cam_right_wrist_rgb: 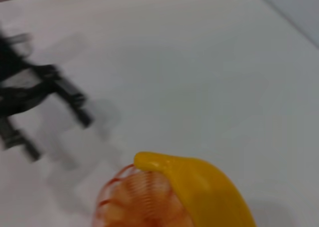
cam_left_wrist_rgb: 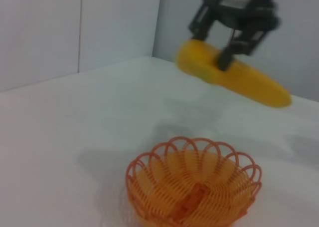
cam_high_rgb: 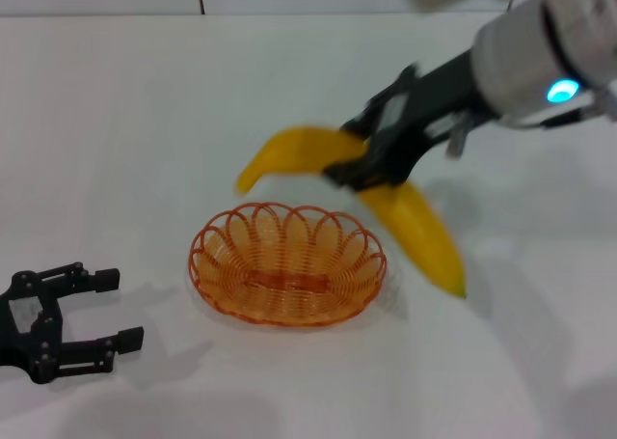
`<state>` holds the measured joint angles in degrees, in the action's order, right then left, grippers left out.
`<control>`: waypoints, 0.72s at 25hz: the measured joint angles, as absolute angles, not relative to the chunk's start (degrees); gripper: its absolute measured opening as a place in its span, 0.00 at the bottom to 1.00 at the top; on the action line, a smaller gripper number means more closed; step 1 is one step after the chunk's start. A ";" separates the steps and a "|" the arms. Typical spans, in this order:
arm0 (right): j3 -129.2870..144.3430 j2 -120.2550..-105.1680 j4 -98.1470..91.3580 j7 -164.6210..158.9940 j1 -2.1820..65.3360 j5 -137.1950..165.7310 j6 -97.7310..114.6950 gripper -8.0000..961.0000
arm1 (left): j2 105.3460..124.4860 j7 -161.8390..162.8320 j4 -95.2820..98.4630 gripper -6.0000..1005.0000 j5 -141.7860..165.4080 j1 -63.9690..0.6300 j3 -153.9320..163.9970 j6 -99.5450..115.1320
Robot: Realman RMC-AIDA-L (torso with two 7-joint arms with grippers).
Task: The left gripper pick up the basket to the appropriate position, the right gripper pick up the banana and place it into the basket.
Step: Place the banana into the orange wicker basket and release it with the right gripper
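Observation:
The orange wire basket (cam_high_rgb: 287, 261) rests on the white table, near the middle, with nothing inside it. My right gripper (cam_high_rgb: 362, 164) is shut on the yellow banana (cam_high_rgb: 410, 222), holding it in the air just behind and to the right of the basket. One end of the banana reaches over the basket's far rim. At the front left, my left gripper (cam_high_rgb: 106, 309) is held open just above the table, apart from the basket. The left wrist view shows the basket (cam_left_wrist_rgb: 193, 189) below and the held banana (cam_left_wrist_rgb: 232, 75) beyond it. The banana (cam_right_wrist_rgb: 199, 187) also shows at the bottom of the right wrist view, above the basket (cam_right_wrist_rgb: 137, 197).
The white table (cam_high_rgb: 145, 121) stretches around the basket, with a pale wall (cam_left_wrist_rgb: 60, 27) behind it. No other objects stand on it.

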<state>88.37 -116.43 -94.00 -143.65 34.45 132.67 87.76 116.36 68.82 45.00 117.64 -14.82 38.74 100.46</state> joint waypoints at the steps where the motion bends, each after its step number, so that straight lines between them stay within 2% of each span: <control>1: 90.29 -116.45 -94.37 -143.37 34.28 132.16 87.72 0.54 | 116.36 68.82 45.00 0.84 117.75 -14.79 38.71 100.49; 13: 102.85 -116.65 -91.61 -142.86 37.81 131.78 80.93 0.55 | 116.37 68.82 44.92 0.84 117.77 -15.43 38.67 100.55; 18: 105.89 -117.00 -84.83 -143.36 43.70 131.45 78.10 0.55 | 116.37 68.82 44.90 0.84 117.77 -15.74 38.67 100.55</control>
<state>105.89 -117.00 -84.83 -143.36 43.70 131.45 78.10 116.37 68.82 44.90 117.77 -15.74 38.67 100.55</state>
